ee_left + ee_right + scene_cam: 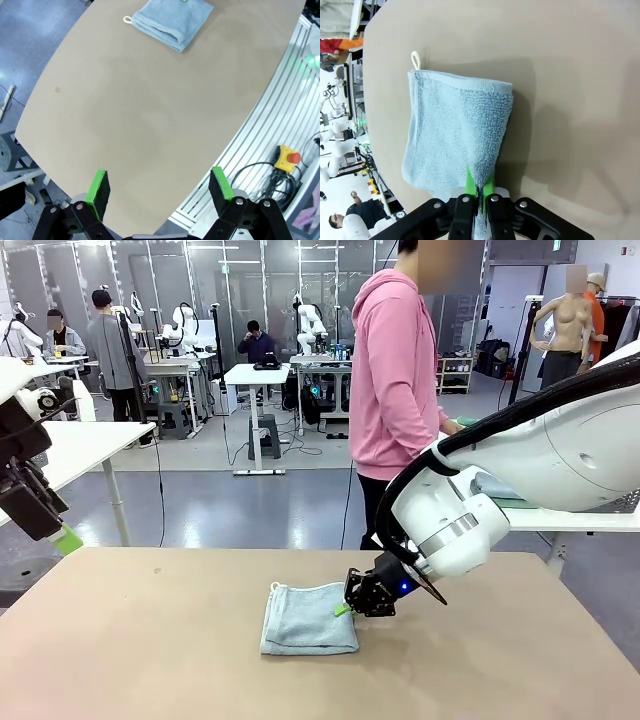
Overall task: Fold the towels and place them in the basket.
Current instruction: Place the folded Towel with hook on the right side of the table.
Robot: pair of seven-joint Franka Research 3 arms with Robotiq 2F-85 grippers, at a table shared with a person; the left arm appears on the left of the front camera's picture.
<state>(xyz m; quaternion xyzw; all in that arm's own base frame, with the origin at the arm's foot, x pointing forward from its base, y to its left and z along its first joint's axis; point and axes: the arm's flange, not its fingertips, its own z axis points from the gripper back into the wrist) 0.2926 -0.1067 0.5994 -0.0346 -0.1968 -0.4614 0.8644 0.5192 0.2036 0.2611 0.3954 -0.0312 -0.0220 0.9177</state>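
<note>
The left end effector (pixel 160 185) is released. Its fingers stand wide apart with nothing between them, raised over the bare surface (pixel 150 115). The towel (pixel 172 20) lies far ahead of it, well apart.

The towel is light blue-grey terry, folded into a near-square pad and lying flat. A small loop (pixel 416 60) sits at the corner farthest from the right end effector (pixel 480 182). That end effector is clenched on the towel's nearest edge, and its green pads pinch the thick folded side.

The towel looks light, soft and limp. The terry should grip the pads well, and it is not fragile. Lifted by one edge, it would likely droop and the layers could fall open. A pinch through all the layers at the fold seems safest.

No brand, label or writing can be read on the towel.
</note>
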